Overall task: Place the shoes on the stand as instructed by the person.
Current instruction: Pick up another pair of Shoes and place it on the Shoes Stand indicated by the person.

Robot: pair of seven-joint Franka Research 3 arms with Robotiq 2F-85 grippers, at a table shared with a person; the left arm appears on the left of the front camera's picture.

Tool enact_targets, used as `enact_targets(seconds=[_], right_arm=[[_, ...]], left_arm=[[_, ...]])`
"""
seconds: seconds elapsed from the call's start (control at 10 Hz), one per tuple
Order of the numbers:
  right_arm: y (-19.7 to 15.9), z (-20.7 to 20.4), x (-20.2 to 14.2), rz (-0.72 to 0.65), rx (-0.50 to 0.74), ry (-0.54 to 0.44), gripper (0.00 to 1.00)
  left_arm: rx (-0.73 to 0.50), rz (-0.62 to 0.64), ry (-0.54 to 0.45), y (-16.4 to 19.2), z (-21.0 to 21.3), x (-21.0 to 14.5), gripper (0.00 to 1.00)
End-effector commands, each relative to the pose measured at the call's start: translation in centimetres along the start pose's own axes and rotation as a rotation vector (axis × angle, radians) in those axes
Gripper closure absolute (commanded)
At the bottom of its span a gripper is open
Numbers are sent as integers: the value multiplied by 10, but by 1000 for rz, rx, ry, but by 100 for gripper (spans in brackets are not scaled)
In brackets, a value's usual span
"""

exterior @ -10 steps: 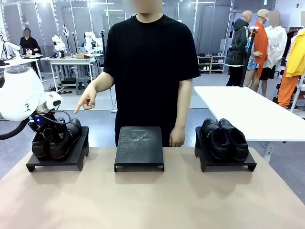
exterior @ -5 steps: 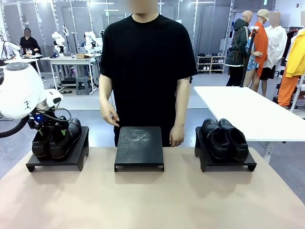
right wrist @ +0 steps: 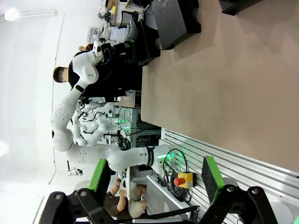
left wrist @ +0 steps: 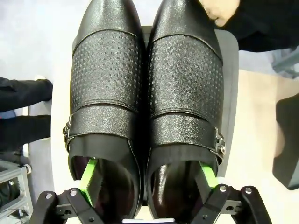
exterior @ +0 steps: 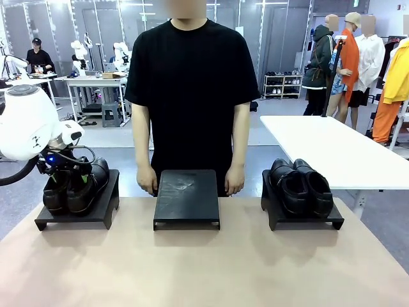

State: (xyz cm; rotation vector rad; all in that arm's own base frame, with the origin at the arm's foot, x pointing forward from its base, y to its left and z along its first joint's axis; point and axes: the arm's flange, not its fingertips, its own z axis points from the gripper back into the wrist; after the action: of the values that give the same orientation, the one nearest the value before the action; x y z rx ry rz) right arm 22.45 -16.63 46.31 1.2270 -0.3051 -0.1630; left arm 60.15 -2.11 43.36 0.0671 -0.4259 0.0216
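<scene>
We see the left gripper (left wrist: 148, 189) spread wide, its 2 green pads (left wrist: 89, 173) down inside the openings of the 2 glossy black leather shoes (left wrist: 147, 93) on the left black stand (exterior: 77, 215), toes pointing straight away from it.

floor (exterior: 115, 137): grey | white side table (exterior: 332, 150): right | shoe shelf (exterior: 281, 84): far back | walls: glass panels
</scene>
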Motion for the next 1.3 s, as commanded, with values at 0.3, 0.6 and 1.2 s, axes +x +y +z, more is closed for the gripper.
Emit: enact_targets(seconds=[0.3,0.6,1.2], right_arm=[[-1,1,-1,19,7,-1,0],[-1,1,-1,19,7,-1,0],[-1,1,-1,19,7,-1,0]], left_arm=[[0,-2,2,0,-2,0,0],[0,-2,2,0,-2,0,0],[-280,95,95,72,160,-53,0]])
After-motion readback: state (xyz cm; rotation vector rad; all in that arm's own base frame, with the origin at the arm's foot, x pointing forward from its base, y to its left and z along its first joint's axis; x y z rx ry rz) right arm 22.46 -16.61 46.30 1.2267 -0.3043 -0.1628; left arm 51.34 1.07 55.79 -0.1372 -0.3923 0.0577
